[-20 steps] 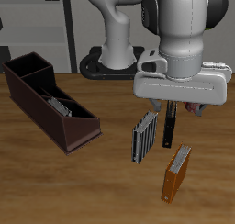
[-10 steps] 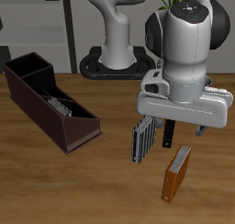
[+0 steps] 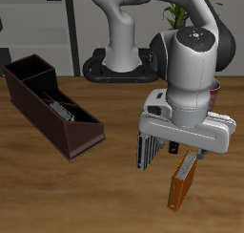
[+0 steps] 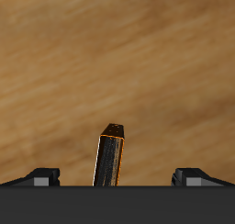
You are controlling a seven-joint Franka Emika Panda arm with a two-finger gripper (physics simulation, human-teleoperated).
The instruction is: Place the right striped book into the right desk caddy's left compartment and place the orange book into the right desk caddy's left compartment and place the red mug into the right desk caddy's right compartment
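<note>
The orange book [image 3: 181,184] stands upright on the table near its front edge. My gripper [image 3: 183,153] hangs open right above it. In the wrist view the orange book's top edge [image 4: 110,158] sits between my spread fingertips [image 4: 41,177], touching neither. The right striped book [image 3: 62,111] lies inside the long slanted-end section of the right desk caddy [image 3: 84,134]. The caddy's squarish section at the taller end holds nothing that I can see. Only a sliver of the red mug [image 3: 217,92] shows behind my arm.
A second striped book [image 3: 145,151] stands upright close beside the gripper, toward the caddy. A slim black book is almost wholly hidden behind my hand. The robot's base [image 3: 119,65] stands farther back.
The gripper has come down and toward the table's front edge, from above the black book to just over the orange book. The books and the caddy have not moved.
</note>
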